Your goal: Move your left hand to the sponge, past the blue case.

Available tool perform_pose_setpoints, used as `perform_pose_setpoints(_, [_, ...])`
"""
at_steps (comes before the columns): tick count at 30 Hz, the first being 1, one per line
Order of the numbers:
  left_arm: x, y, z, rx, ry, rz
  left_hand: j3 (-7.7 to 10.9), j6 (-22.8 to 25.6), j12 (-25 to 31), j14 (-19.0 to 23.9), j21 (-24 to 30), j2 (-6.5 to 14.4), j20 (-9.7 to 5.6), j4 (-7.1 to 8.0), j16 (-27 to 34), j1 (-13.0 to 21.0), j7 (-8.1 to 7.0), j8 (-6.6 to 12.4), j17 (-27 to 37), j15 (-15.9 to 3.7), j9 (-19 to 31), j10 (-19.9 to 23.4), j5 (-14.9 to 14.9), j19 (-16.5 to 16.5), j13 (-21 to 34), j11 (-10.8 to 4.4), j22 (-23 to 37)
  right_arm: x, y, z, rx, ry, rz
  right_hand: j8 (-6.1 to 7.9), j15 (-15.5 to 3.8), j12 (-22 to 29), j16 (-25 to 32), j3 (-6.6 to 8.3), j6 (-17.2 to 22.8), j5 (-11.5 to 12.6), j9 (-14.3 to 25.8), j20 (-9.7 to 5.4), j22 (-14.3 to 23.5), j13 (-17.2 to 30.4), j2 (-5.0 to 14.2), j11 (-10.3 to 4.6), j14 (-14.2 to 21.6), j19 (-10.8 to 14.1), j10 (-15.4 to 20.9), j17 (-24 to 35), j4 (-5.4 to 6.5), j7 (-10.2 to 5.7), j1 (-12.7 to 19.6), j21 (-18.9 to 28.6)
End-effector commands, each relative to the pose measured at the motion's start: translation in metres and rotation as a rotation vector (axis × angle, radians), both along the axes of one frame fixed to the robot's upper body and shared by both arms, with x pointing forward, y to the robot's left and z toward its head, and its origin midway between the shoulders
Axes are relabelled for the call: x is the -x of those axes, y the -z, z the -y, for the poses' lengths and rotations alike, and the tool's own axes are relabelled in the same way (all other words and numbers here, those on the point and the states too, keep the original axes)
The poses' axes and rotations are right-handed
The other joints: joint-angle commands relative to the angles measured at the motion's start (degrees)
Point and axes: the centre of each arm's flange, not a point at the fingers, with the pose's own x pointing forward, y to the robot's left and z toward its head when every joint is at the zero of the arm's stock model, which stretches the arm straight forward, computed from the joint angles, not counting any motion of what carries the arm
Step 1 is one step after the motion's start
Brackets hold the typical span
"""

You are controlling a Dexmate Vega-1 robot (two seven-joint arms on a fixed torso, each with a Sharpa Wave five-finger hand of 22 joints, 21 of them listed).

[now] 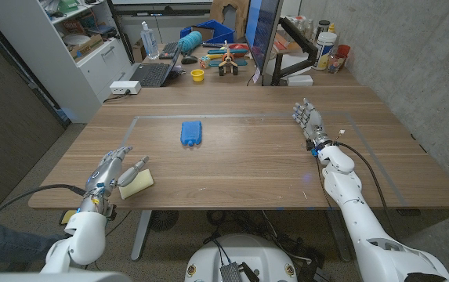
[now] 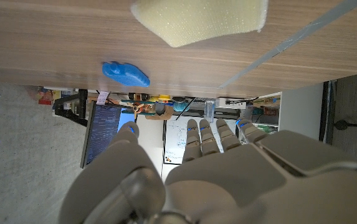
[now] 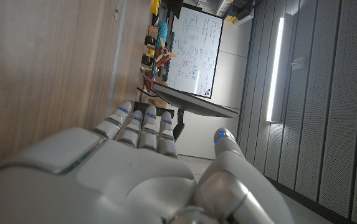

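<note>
Your left hand [image 1: 114, 171] sits at the near left corner of the wooden table [image 1: 255, 168], right beside the sponge [image 1: 136, 184]; its thumb reaches over the sponge's far edge, though from the head view you cannot quite tell whether it touches the sponge or hangs just above. Nothing is gripped in that hand. In your left wrist view the same hand [image 2: 184, 174] shows its fingers extended and apart, with the pale yellow sponge [image 2: 200, 22] lying on the wood below the hand and the blue case [image 2: 125, 73] further off. On the head view the blue case [image 1: 191, 132] lies flat near the middle of the table, well apart from the sponge and from both hands, inside the faint taped outline [image 1: 232, 117] on the tabletop. Your right hand [image 1: 308, 121] is at the far right side of the table, fingers loosely straight and slightly apart, holding nothing; your right wrist view shows that hand [image 3: 128, 168] with fingers stretched alongside the wood and the thumb held away from them. Behind the table stand a laptop [image 1: 152, 72] and a dark monitor [image 1: 262, 35].
</note>
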Motion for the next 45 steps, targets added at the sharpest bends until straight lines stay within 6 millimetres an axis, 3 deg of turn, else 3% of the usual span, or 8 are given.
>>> perform_pose_setpoints(1, [-0.006,0.003,-0.002,-0.054,-0.055,-0.026,0.2,0.4,0.3,0.7,0.2,-0.1,0.2,-0.35,0.2,0.7,-0.08,0.24,0.1,0.15,0.2,0.5,-0.2,-0.3,0.3,-0.12,0.1,-0.001,-0.002,-0.001,0.002,0.004,0.001,-0.16,-0.09,-0.2,-0.1,-0.11,0.7,0.2,0.2,0.36,0.3,0.3,0.38,-0.09,0.4,0.0,0.5,0.1,-0.12,-0.05,0.1,-0.2])
perform_pose_setpoints(24, [-0.027,0.016,0.002,-0.046,-0.046,-0.076,0.2,1.2,0.4,1.1,0.3,0.1,0.53,-0.53,0.2,1.1,-0.26,0.31,0.1,-0.03,0.2,1.1,-0.2,-0.1,0.3,-0.71,0.1,-0.005,-0.004,-0.001,0.005,0.003,-0.001,-0.18,-0.13,-0.2,-0.1,-0.2,0.7,0.2,0.2,0.32,0.3,0.3,0.46,-0.05,0.4,0.0,0.6,0.1,-0.22,-0.13,0.1,-0.3])
perform_pose_setpoints(45, [-0.032,0.016,0.003,-0.041,-0.044,-0.078,0.15,1.6,0.4,1.6,0.4,0.1,0.64,-0.6,0.3,1.3,-0.34,0.27,0.1,0.07,0.2,1.5,-0.3,0.1,0.3,-1.0,0.1,-0.011,-0.007,-0.005,0.012,-0.002,-0.005,-0.19,-0.09,-0.2,-0.1,-0.3,0.7,0.2,0.2,0.31,0.3,0.4,0.51,-0.08,0.5,0.0,0.7,0.1,-0.3,-0.13,0.1,-0.3])
